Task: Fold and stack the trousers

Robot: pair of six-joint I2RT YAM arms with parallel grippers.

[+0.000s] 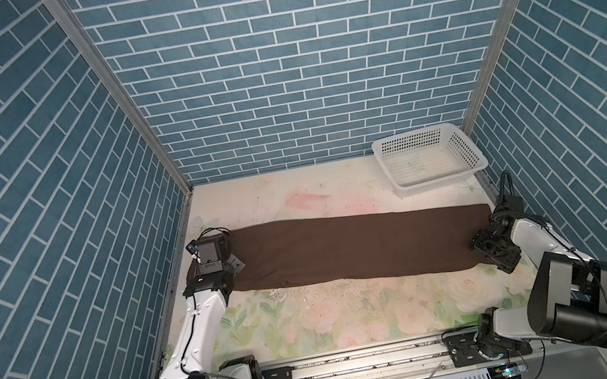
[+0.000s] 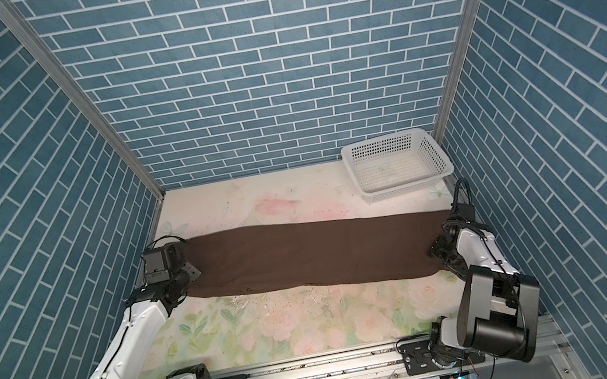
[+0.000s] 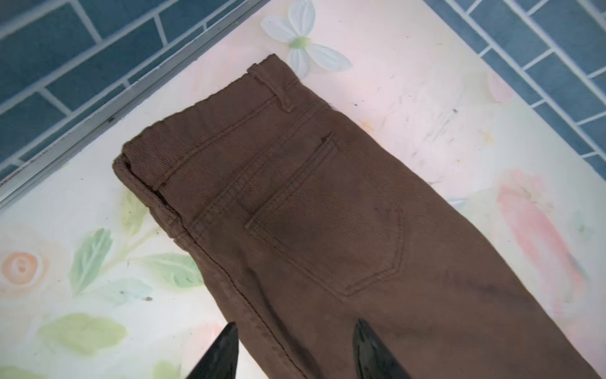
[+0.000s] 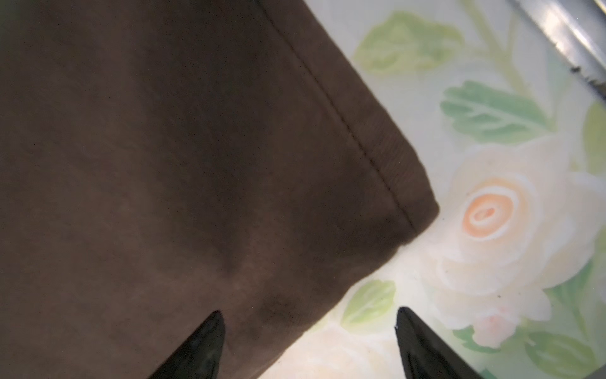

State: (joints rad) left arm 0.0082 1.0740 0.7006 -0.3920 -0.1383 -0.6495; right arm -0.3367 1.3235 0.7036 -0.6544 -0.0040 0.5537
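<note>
While the trousers (image 1: 346, 248) lie flat on the desk (image 1: 317, 323), the left pincer (image 3: 295, 323) gapes over the waist. The right pincer (image 4: 308, 310) gapes over the hem

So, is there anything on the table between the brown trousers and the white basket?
Nothing. In both top views only bare floral tabletop separates the trousers from the perforated basket.

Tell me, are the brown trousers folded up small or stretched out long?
Stretched out long. The trousers lie flat across the table, one leg on the other, not yet folded short.
</note>
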